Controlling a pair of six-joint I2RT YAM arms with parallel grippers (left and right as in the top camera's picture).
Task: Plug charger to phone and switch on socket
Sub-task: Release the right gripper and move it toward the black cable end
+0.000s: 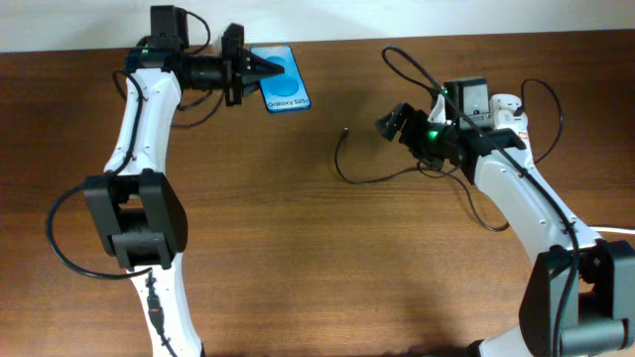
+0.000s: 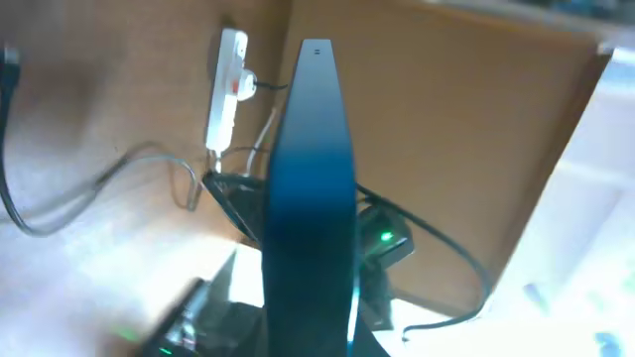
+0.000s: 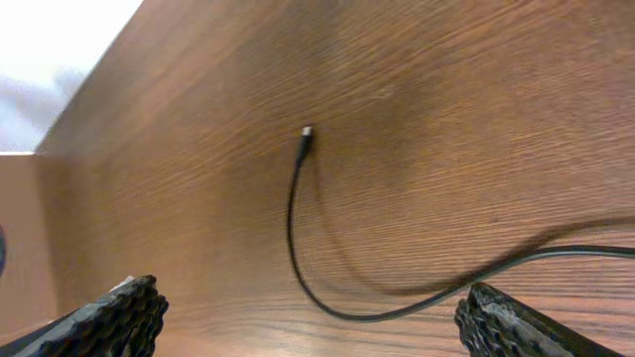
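Note:
The phone [image 1: 286, 87], blue screen with dark "Galaxy S25+" text, is at the back of the table. My left gripper [image 1: 262, 69] is shut on it; in the left wrist view the phone [image 2: 313, 188] stands edge-on between the jaws. The charger [image 1: 343, 171], a thin black cable, curves across the table, its plug tip [image 1: 344, 129] lying free. My right gripper [image 1: 390, 124] is open, just right of the tip. In the right wrist view the cable [image 3: 294, 238] and its tip [image 3: 307, 131] lie ahead of the open fingers [image 3: 313, 327]. The white socket [image 2: 226, 91] is partly behind the right arm [image 1: 508, 102].
The table's back edge meets a pale wall [image 1: 397, 20] just behind the phone. The robots' black cables [image 1: 417, 69] loop around the right arm. The thick white cord leaves at the right edge [image 1: 615, 230].

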